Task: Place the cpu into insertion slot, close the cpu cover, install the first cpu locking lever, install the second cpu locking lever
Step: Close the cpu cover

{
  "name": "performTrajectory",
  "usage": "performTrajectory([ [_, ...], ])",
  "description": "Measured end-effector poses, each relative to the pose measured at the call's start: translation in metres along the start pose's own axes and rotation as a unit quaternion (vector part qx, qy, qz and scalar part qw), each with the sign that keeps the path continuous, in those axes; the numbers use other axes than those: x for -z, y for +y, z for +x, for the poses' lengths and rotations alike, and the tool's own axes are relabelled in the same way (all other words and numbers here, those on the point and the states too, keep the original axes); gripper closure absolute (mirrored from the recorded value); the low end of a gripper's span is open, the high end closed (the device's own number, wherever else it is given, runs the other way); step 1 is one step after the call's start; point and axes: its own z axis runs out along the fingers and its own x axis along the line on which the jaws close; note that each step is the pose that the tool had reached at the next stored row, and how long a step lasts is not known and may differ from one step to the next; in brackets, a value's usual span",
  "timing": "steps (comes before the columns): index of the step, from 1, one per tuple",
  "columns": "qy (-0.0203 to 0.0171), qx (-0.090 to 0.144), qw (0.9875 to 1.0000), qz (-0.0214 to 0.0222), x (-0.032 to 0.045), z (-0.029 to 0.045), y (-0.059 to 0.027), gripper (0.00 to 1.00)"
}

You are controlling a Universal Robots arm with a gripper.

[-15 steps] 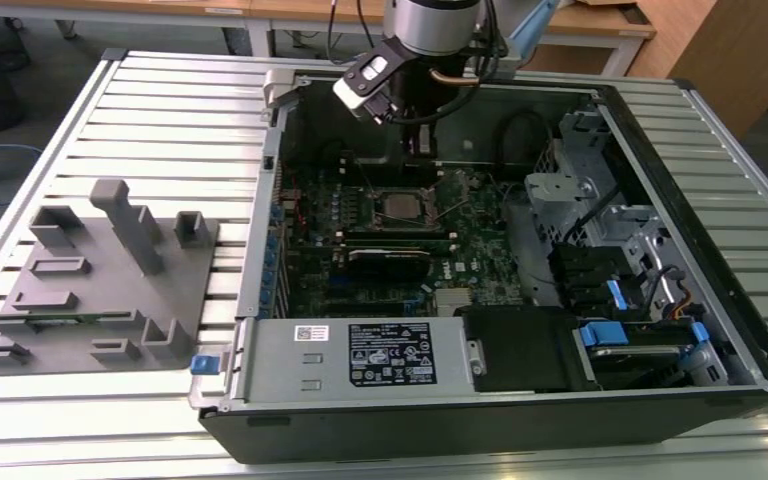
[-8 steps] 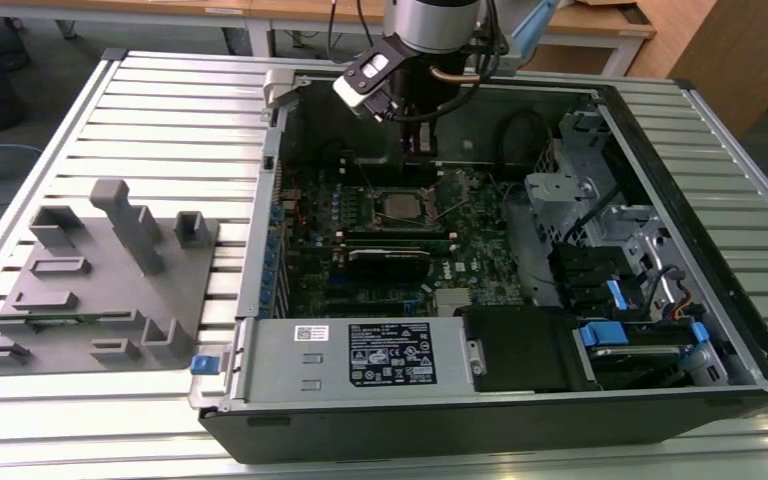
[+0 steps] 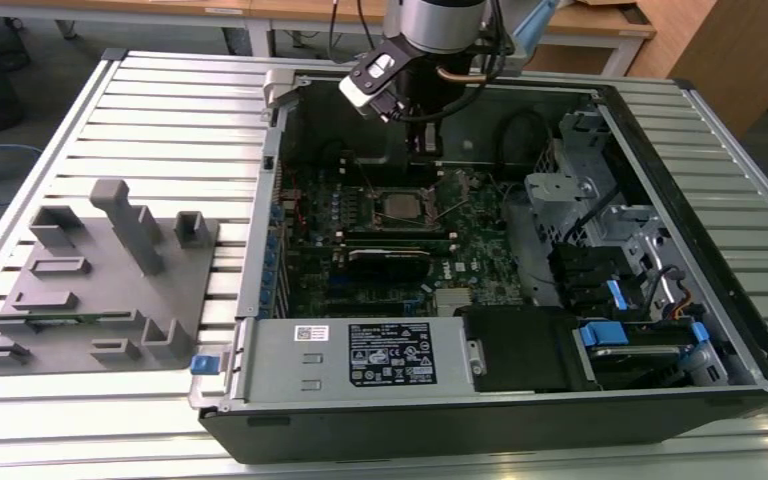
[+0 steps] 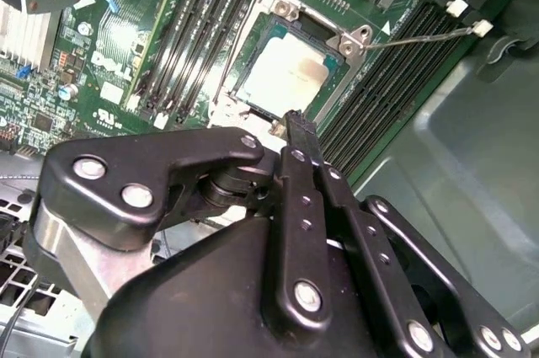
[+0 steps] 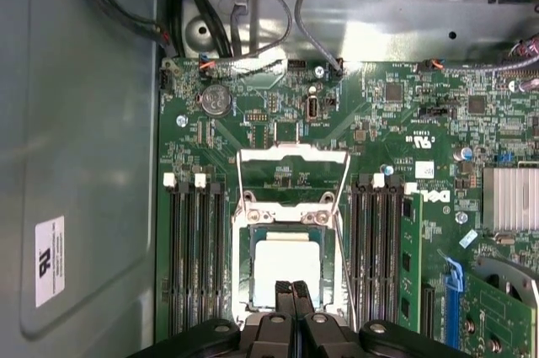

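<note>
Gripper (image 5: 295, 289) fingers pinched shut, holding nothing, tips right over edge of cpu (image 5: 286, 261); cpu cover (image 5: 286, 216) stands open beside it on mobo (image 5: 387, 122).

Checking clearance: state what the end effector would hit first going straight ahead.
The end effector would likely meet the socket edge bordering the cpu; depth unclear.

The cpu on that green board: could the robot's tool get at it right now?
Probably yes. The tool hangs right at the cpu's edge, and its metal top lies bare, with nothing between them.
</note>
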Motion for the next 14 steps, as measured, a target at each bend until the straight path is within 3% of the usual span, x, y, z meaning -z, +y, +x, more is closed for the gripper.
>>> performTrajectory([
  [5,0.0000,0.000,1.0000,0.0000,-0.0001,0.0000,0.0050,0.89],
  [14,0.0000,0.000,1.0000,0.0000,-0.0001,0.0000,0.0058,0.89],
])
